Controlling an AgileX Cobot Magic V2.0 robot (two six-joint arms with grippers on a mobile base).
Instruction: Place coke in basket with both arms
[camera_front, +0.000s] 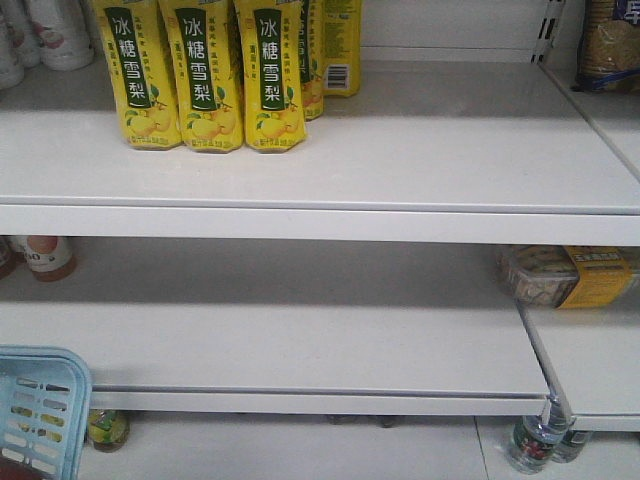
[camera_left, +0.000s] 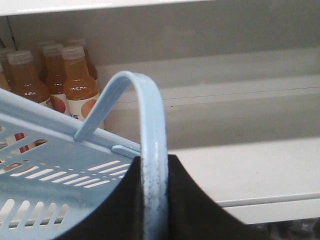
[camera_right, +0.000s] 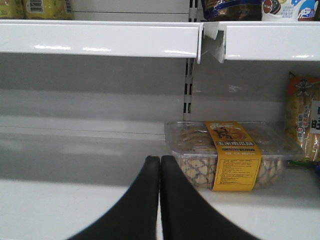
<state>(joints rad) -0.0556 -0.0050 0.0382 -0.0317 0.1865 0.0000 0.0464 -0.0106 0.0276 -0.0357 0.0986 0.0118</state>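
The light blue basket (camera_front: 35, 410) shows at the bottom left of the front view. In the left wrist view its slotted wall (camera_left: 50, 165) fills the lower left and its swing handle (camera_left: 150, 130) arches up and runs down between my black jaws. My left gripper (camera_left: 155, 172) is shut on that handle. My right gripper (camera_right: 160, 161) is shut with its fingers pressed together and nothing between them, in front of a white shelf. The coke is out of view.
White shelves (camera_front: 320, 190) span the front view. Yellow pear-drink cartons (camera_front: 205, 75) stand top left. Orange juice bottles (camera_left: 75, 80) stand behind the basket. A clear snack box with a yellow label (camera_right: 230, 155) lies just right of my right gripper.
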